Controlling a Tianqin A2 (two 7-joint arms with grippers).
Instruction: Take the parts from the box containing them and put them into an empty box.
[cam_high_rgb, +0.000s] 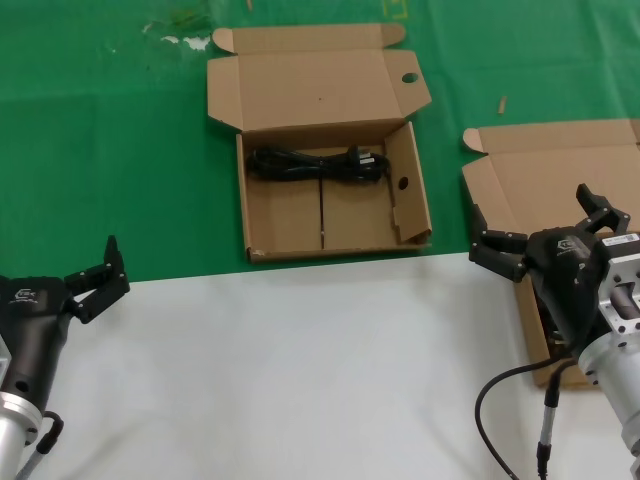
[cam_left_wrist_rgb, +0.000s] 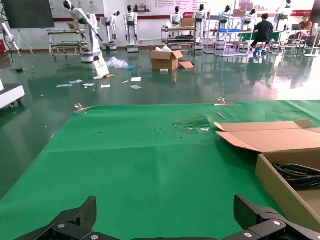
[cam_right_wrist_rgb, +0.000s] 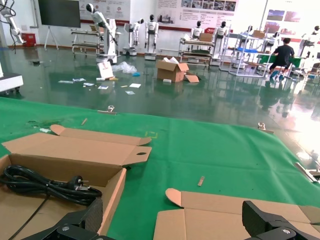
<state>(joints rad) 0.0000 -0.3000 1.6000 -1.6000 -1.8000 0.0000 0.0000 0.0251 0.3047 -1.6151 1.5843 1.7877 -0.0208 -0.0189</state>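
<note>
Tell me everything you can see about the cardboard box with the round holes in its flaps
The box with round holes is a shallow brown cardboard mailer lying open on the green cloth, its hinged lid folded back flat, away from the robot. One hole sits in the lid's side tab, another in the inner side flap. One coiled black power cord lies across its far end; the rest of its floor is bare but for a thin black strand running from the coil towards the near wall. Neither gripper touches it.

A green mat (cam_high_rgb: 100, 150) is covering the far half of a white table (cam_high_rgb: 280, 380). Torn white scraps (cam_high_rgb: 185, 40) are lying on the mat near its far edge.
</note>
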